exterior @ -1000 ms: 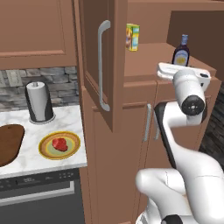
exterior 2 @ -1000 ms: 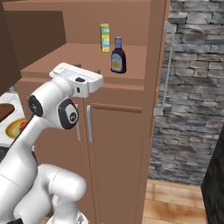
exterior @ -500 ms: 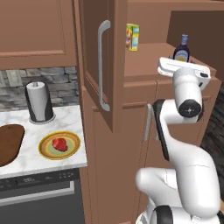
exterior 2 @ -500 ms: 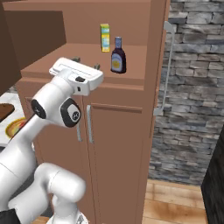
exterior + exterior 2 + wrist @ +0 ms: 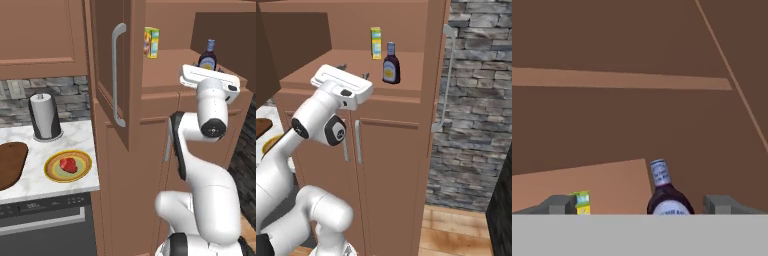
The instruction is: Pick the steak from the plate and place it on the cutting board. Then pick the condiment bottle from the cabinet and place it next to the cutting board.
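Hand [image 5: 642,204] is lining up with jaws spread wide on the condiment bottle [image 5: 391,64], standing upright on the cabinet [image 5: 406,150] shelf. Steak [image 5: 68,165] is lying on the plate [image 5: 51,161], not yet moved to the cutting board [image 5: 10,162].

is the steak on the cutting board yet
No, the steak lies on the plate, beside the bare cutting board.

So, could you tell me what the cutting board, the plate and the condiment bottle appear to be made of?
Cutting board: probably wood, matte dark brown.
Plate: likely glazed ceramic, with a smooth yellow-orange rim and pale green centre.
Condiment bottle: apparently clear glass or plastic, since dark contents show behind a light label; the blue cap looks plastic.
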### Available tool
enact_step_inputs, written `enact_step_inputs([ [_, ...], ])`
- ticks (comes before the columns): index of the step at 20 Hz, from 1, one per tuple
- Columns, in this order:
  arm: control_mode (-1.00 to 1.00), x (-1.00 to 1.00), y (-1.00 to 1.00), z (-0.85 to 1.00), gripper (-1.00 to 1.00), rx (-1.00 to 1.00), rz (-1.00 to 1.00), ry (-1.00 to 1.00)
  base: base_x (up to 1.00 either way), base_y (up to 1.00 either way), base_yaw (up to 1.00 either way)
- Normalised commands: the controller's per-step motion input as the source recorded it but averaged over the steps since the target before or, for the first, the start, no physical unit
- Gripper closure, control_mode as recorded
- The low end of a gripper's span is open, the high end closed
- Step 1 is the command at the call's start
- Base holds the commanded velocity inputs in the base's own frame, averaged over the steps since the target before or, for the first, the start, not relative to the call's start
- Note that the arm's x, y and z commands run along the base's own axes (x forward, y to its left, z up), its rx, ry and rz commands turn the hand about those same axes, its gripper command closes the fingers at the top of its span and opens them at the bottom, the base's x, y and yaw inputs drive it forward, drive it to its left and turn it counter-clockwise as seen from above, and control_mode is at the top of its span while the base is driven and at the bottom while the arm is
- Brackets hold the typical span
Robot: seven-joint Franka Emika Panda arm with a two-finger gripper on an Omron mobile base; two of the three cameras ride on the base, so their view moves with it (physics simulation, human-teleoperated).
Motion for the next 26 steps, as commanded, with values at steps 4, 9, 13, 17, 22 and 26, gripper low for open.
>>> enact_step_inputs([
  [4,-1.0,-0.14,0.0,0.09,-1.0,0.0,0.0,-0.02,0.0,0.0,0.0],
  [9,-1.0,-0.12,0.0,0.14,-1.0,0.0,0.0,-0.01,0.0,0.0,0.0],
  [13,-1.0,-0.07,0.0,0.19,-1.0,0.0,0.0,-0.02,0.0,0.0,0.0],
  [17,-1.0,0.0,-0.05,0.16,-1.0,0.0,0.0,-0.01,0.0,0.0,0.0],
  [22,-1.0,0.0,-0.08,0.08,-1.0,0.0,0.0,0.0,0.0,0.0,0.0],
  [26,-1.0,0.02,-0.11,0.03,-1.0,0.0,0.0,0.0,0.0,0.0,0.0],
])
